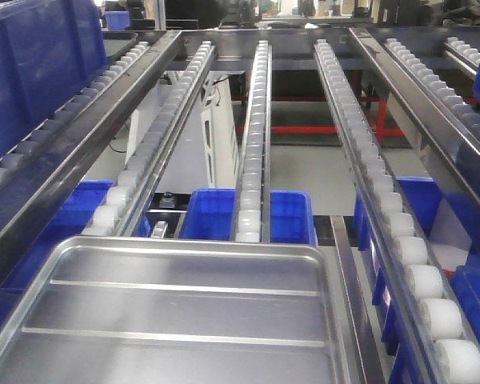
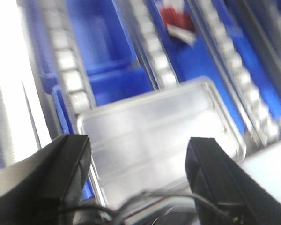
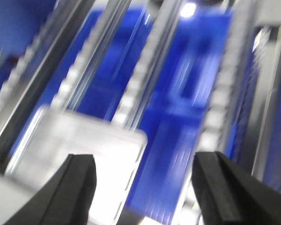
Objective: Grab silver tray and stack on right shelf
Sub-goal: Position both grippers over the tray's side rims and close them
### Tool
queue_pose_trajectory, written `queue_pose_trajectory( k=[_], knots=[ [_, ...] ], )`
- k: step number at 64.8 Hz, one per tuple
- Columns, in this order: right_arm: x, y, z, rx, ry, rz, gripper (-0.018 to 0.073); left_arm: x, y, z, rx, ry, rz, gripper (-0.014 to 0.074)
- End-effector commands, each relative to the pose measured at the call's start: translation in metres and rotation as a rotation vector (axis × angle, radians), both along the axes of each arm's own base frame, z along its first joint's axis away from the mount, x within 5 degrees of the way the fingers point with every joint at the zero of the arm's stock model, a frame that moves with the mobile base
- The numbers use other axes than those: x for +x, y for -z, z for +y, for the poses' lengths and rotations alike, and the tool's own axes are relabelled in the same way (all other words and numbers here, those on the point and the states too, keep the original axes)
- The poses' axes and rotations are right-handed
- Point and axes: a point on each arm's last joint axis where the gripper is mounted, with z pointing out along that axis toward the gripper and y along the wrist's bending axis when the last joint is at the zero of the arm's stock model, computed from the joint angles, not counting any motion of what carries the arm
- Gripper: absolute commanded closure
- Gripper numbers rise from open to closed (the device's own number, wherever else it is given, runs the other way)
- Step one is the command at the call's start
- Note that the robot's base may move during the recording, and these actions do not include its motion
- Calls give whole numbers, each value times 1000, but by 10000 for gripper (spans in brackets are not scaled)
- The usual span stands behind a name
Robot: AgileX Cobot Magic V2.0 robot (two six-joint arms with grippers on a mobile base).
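Near: silver tray (image 1: 176,312) lies flat, open side up, at the near end of the shelf (image 1: 360,144). Its far rim covers the near ends of the white roller rails (image 1: 254,136), probably rested there so the rollers carry it. Left gripper (image 2: 138,140) hangs over the tray's near part, jaws spread wide, nothing between them. Right gripper (image 3: 145,159) is likewise spread and empty, with the tray to its left. Both wrist views are blurred. Either placement is done or the grasp is not yet made; cannot tell which. Farther and lower: blue bins (image 1: 212,212) under the rails.
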Motion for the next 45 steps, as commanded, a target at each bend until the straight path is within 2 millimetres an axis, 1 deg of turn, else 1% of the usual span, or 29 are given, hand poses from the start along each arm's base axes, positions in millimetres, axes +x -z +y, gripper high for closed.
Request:
queue_pose_trajectory(
  k=[1, 6, 13, 18, 21, 27, 31, 38, 45],
  knots=[
    [12, -12, 16, 16, -54, 13, 17, 4, -12, -13, -9, 60, -101, 260],
    [25, 0, 32, -17, -91, 115, 17, 10, -8, -22, -21, 61, -46, 260],
    [43, 19, 50, -62, -92, 264, 17, 23, 2, -32, 43, 61, 65, 260],
    [57, 31, 61, -90, -65, 355, 17, 35, 12, -38, 99, -5, 190, 260],
    [65, 36, 66, -105, -40, 390, 17, 44, 20, -39, 170, -54, 263, 260],
    [76, 42, 76, -155, -1, 418, 17, 56, 29, -40, 241, -151, 338, 260],
    [81, 43, 85, -175, 34, 422, 17, 62, 37, -42, 251, -205, 367, 260],
    [85, 45, 98, -202, 91, 413, 17, 69, 45, -45, 265, -249, 394, 260],
    [87, 53, 108, -218, 136, 415, 17, 75, 52, -48, 267, -276, 391, 260]
  ],
)
